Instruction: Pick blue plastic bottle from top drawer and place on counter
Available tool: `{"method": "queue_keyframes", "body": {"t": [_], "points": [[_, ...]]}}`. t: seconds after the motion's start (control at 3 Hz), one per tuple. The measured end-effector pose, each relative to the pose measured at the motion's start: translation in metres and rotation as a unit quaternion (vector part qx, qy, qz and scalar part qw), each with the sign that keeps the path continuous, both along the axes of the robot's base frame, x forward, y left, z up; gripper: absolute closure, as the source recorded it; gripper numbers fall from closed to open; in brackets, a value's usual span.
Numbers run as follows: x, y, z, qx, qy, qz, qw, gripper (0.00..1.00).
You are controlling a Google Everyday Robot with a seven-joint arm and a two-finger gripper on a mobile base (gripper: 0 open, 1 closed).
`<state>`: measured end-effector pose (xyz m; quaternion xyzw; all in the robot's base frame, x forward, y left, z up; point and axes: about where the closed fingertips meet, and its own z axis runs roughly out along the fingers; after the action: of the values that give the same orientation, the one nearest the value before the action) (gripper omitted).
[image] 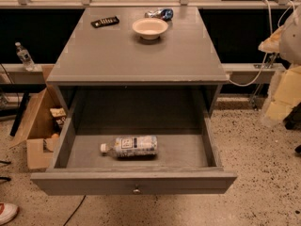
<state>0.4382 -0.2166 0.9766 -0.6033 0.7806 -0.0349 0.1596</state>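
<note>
The blue plastic bottle lies on its side in the open top drawer, white cap pointing left, label facing up. The drawer is pulled fully out, with its round knob at the front. The counter is the grey cabinet top behind and above the drawer. My gripper shows only as a pale blurred shape at the right edge, well right of the drawer and clear of the bottle.
On the counter's far part sit a white bowl, a black snack bar and a crumpled blue-silver wrapper. An open cardboard box stands left of the cabinet. A small upright bottle stands on the left ledge.
</note>
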Motion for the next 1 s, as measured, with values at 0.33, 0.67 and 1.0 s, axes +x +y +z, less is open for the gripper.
{"method": "queue_keyframes", "body": {"t": [0.33,0.67,1.0], "points": [[0.000,0.000,0.000,0.000,0.000,0.000,1.0000,0.00],[0.010,0.027,-0.024,0.032,0.010,0.017,0.9993,0.00],[0.026,0.081,-0.063,0.082,0.029,0.044,0.9952,0.00]]}}
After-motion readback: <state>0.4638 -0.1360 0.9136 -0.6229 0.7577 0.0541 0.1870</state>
